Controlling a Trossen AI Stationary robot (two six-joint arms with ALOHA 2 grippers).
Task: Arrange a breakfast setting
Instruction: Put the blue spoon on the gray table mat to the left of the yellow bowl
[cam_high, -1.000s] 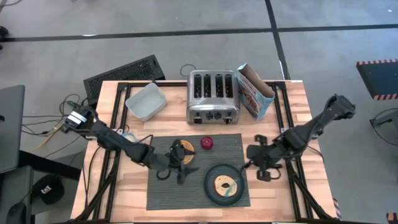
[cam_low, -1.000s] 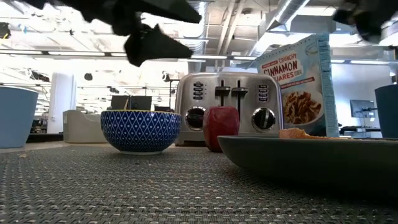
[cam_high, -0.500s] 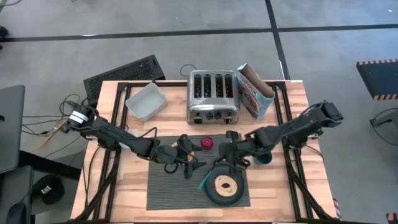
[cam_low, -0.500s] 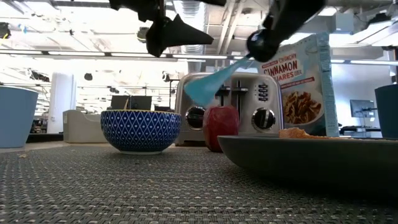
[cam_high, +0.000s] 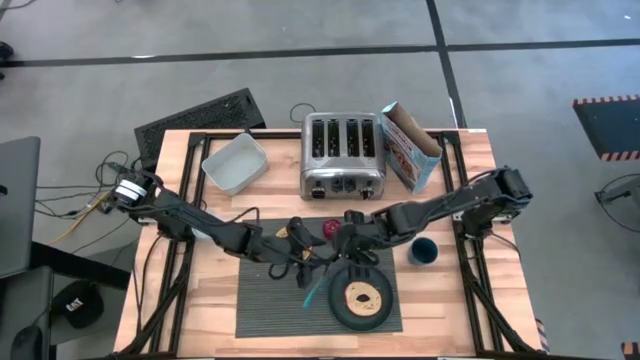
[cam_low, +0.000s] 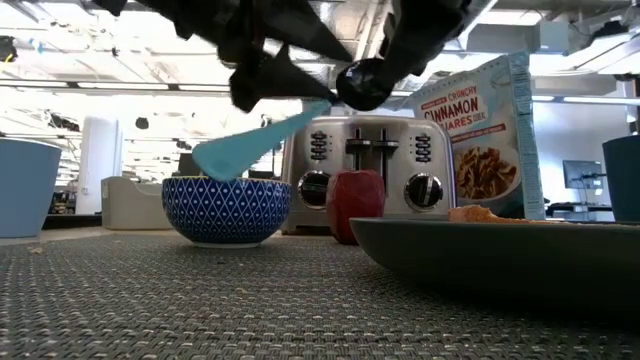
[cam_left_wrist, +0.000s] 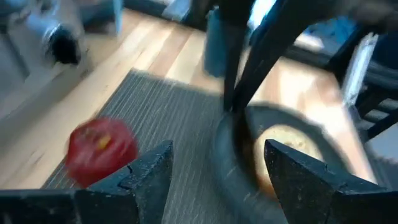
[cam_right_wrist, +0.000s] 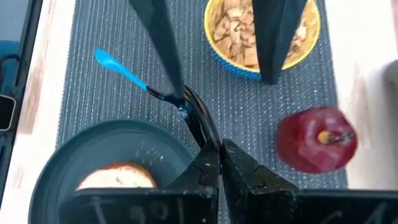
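The right gripper (cam_right_wrist: 214, 163) is held well above the dark grey ribbed placemat (cam_high: 265, 310), jaws clamped on the blue-handled spoon (cam_right_wrist: 134, 76). Beside it, the left gripper (cam_left_wrist: 214, 165) hovers, jaws apart.

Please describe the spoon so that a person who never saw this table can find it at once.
Find the dark ribbed placemat in front of the chrome toaster. Above it, beside the dark plate, the right gripper holds the spoon in the air. Only it has a thin light-blue handle.
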